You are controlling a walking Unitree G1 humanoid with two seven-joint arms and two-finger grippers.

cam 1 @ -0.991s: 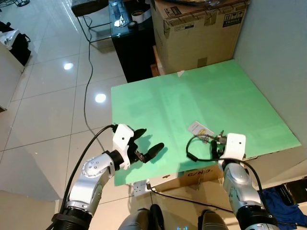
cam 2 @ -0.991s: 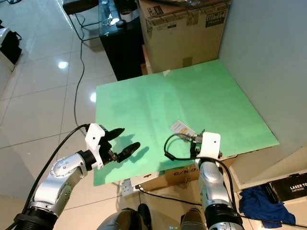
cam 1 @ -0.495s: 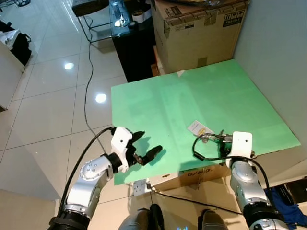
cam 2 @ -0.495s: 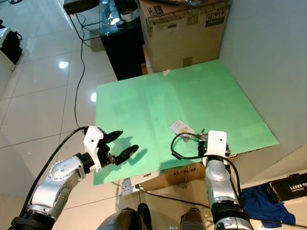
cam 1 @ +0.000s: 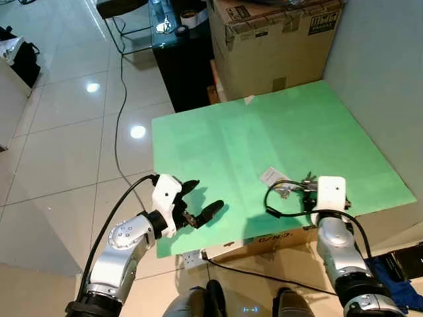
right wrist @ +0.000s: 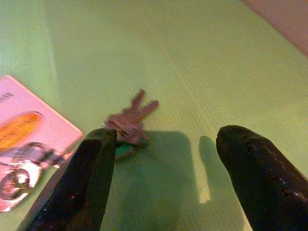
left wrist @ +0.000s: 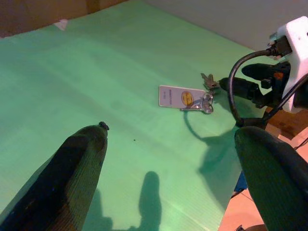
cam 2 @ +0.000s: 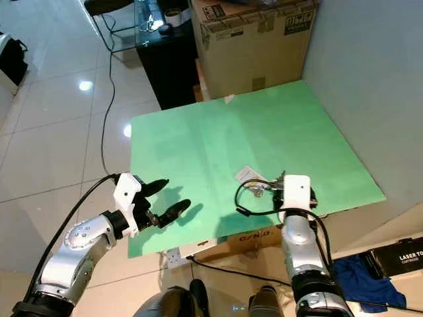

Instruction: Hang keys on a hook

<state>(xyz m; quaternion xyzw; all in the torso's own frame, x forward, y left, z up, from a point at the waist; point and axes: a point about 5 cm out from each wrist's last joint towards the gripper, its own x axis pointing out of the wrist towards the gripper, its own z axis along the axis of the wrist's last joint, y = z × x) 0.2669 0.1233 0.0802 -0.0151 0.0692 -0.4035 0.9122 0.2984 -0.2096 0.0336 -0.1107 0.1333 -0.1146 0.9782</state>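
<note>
A small bunch of keys (right wrist: pixel 129 120) on a ring with a white tag (cam 1: pixel 269 175) lies flat on the green table (cam 1: pixel 264 132), near its front right edge. My right gripper (right wrist: pixel 168 134) is low over the table and open. The keys lie just ahead of the gap between its black fingers (right wrist: pixel 91 178). From the left wrist the same keys (left wrist: pixel 208 81) and tag (left wrist: pixel 180 96) show with the right fingers (left wrist: pixel 240 87) beside them. My left gripper (cam 1: pixel 205 197) is open and holds nothing, hovering over the table's front left corner.
A large cardboard box (cam 1: pixel 274 39) and a black stand (cam 1: pixel 182 56) stand behind the table. A grey wall (cam 1: pixel 383 66) runs along the right. A black cable (cam 1: pixel 121 105) trails over the tiled floor. Another box (cam 1: pixel 277 236) sits under the table's front edge.
My right gripper has crept forward over the table edge, closer to the keys. The left arm has hardly moved, and the keys lie where they were.
</note>
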